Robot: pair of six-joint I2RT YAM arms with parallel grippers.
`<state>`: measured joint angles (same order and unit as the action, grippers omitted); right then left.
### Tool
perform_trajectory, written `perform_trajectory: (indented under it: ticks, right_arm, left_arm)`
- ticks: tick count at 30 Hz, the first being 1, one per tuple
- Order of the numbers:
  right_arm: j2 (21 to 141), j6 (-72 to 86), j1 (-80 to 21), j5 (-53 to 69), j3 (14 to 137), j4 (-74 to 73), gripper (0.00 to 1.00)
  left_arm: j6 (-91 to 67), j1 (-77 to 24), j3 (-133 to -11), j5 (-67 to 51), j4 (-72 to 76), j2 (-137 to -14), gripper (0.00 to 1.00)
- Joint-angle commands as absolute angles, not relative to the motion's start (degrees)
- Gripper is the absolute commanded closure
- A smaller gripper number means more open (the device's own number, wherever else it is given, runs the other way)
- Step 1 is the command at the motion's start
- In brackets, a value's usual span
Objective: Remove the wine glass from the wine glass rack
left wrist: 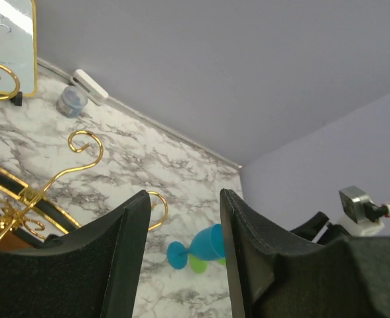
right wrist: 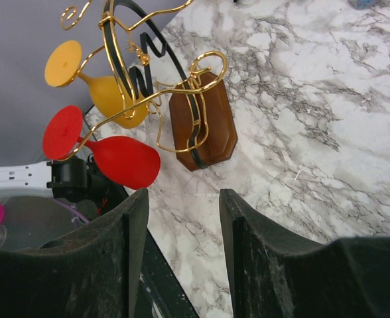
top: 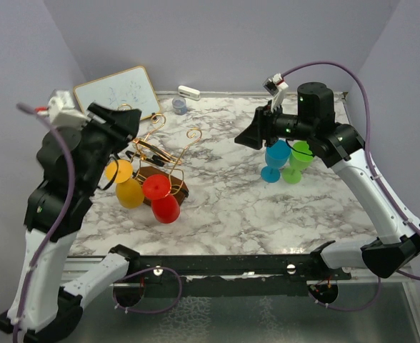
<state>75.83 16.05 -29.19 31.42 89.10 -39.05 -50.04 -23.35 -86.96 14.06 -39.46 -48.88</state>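
Note:
The gold wire wine glass rack (top: 155, 146) stands on a dark brown wooden base (top: 163, 187) at the table's left. A yellow glass (top: 128, 187) and a red glass (top: 162, 200) hang from it upside down; both show in the right wrist view, yellow (right wrist: 109, 93) and red (right wrist: 119, 159). A blue glass (top: 276, 161) and a green glass (top: 296, 161) stand on the table at the right. My left gripper (top: 128, 120) is open and empty, raised above the rack's back left. My right gripper (top: 251, 136) is open and empty, left of the blue glass.
A white whiteboard (top: 117, 96) leans at the back left. A small blue-grey pot (top: 179, 106) and a white eraser (top: 188, 91) lie at the back edge. Purple walls close in the table on three sides.

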Motion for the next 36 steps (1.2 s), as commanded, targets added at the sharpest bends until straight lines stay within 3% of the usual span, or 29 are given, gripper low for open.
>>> perform_trajectory:
  ticks: [1,6,8,12,16,26,36]
  right_arm:
    - [76.6,14.4,-29.4,27.7,91.1,-39.9,0.53]
    - [76.4,13.4,-29.4,25.6,91.2,-40.2,0.53]
    - [76.5,13.1,-29.4,25.2,91.4,-40.3,0.53]
    - [77.0,12.9,-29.4,25.4,91.5,-39.7,0.53]
    - [78.1,12.8,-29.4,26.3,92.0,-39.3,0.53]
    - [78.8,13.4,-29.4,31.2,91.4,-37.5,0.53]
    - [78.0,13.5,-29.4,33.5,92.3,-37.7,0.53]
  left_arm:
    - [-40.2,-23.3,-96.0,12.6,-32.8,-61.2,0.51]
    - [-35.7,-19.2,-116.5,14.5,-39.3,-77.8,0.49]
    - [-39.4,-8.2,-117.9,3.5,-38.6,-80.3,0.49]
    - [-52.5,13.9,-105.6,-17.6,-27.2,-77.3,0.52]
    - [-56.2,21.6,-95.1,-19.8,-22.0,-68.4,0.53]
    - [-55.0,20.4,-74.3,-15.2,-29.1,-50.5,0.55]
    - [-53.5,15.8,-73.3,-8.4,-41.1,-45.7,0.56]
